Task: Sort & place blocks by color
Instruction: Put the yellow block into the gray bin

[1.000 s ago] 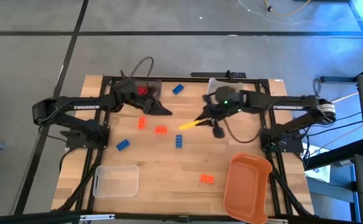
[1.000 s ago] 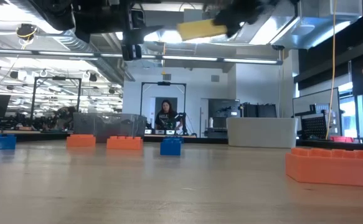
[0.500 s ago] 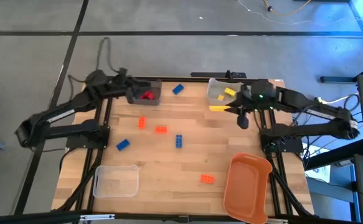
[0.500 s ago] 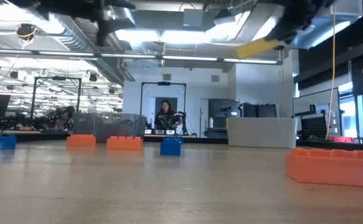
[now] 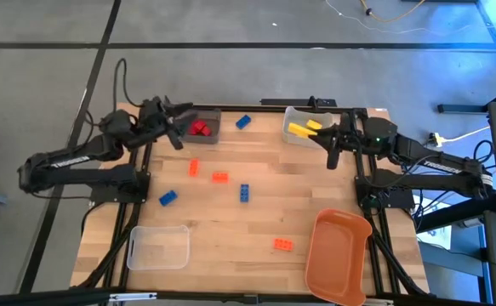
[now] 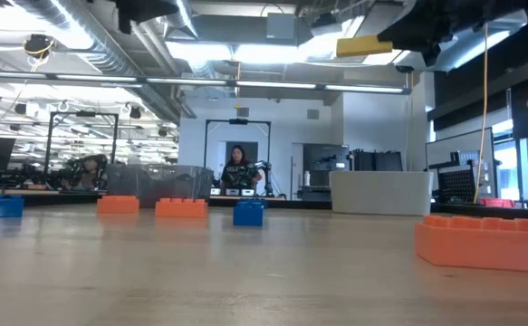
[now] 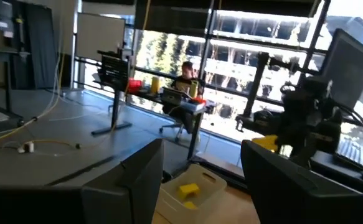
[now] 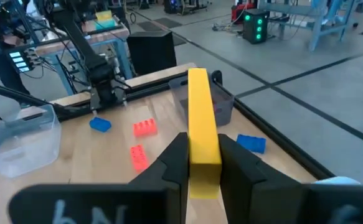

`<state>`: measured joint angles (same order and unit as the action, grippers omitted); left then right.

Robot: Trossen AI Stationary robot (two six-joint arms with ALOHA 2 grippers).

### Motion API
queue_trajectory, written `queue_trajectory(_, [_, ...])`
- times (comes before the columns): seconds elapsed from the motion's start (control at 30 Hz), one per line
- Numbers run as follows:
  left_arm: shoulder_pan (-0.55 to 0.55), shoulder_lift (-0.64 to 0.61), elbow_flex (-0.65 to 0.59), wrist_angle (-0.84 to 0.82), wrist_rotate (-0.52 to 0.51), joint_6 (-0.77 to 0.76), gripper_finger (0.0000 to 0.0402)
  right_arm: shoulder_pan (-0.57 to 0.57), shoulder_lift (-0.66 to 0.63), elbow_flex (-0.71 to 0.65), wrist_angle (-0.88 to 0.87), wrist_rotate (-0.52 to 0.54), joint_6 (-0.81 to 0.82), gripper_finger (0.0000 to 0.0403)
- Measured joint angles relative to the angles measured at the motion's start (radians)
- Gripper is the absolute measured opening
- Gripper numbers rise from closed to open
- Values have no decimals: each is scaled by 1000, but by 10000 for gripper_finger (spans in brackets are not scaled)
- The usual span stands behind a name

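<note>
My right gripper (image 5: pixel 322 134) is shut on a long yellow block (image 8: pixel 199 118), high over the clear bin (image 5: pixel 288 116) at the far right; another yellow block (image 5: pixel 315 124) lies in that bin. The held block also shows in the low view (image 6: pixel 363 45). My left gripper (image 7: pixel 201 149) stands open and holds nothing, raised beside the dark bin (image 5: pixel 211 119) with red blocks (image 5: pixel 200 128). Orange blocks (image 5: pixel 193 168) (image 5: pixel 220 177) (image 5: pixel 283 244) and blue blocks (image 5: pixel 243 121) (image 5: pixel 245 193) (image 5: pixel 168 197) lie flat on the table. My right gripper pinches the yellow block's two long sides near its rear end (image 8: pixel 201 163) between its two fingers (image 8: pixel 174 163). The fingers come about level from the table's right side and lie along the block. The block juts forward past the fingertips, roughly level, lifted clear above the clear bin.
A second clear bin (image 5: pixel 158 247) sits at the near left and an orange bin (image 5: pixel 339 255) at the near right. The table's middle holds only the scattered blocks. A person (image 6: pixel 237 169) sits in the room beyond the table.
My right gripper has carried the yellow block from the table's middle toward the far right, over the clear bin; the block has turned from slanting to about level. My left gripper has drawn back from the middle toward the far left, risen and rolled, staying open.
</note>
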<state>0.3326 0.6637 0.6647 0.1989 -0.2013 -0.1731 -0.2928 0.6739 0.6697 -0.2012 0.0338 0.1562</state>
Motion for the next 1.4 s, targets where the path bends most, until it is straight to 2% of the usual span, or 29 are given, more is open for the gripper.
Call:
queue_trajectory(0.1, [-28, 18, 0, 0, 1, 0, 204, 0, 0, 0, 2, 24, 4, 59])
queue_trajectory(0.2, [-41, 35, 0, 1, 2, -1, 204, 0, 28, 31, -45, 132, 64, 59])
queue_trajectory(0.3, [-46, 52, 0, 2, 3, -8, 204, -22, 103, 125, -198, 238, 146, 59])
queue_trajectory(0.37, [-46, 60, 0, 2, -4, -8, 204, -62, 177, 206, -345, 252, 178, 59])
queue_trajectory(0.5, [-46, 73, 0, 4, -25, -9, 204, -175, 375, 368, -635, 176, 175, 59])
queue_trajectory(0.63, [-46, 79, 0, 5, -25, -25, 204, -277, 599, 505, -834, 53, 82, 59])
queue_trajectory(0.77, [-46, 78, -1, 5, -24, -37, 204, -335, 805, 628, -943, 28, -11, 59])
queue_trajectory(0.9, [-46, 78, -1, 6, -24, -58, 204, -365, 955, 721, -965, 26, -83, 59])
queue_trajectory(1.13, [-46, 78, 0, 5, -22, -91, 204, -380, 1129, 807, -998, 25, -111, 66])
queue_trajectory(1.4, [-46, 78, 0, 5, -22, -116, 204, -379, 1178, 807, -1009, -10, -112, 73])
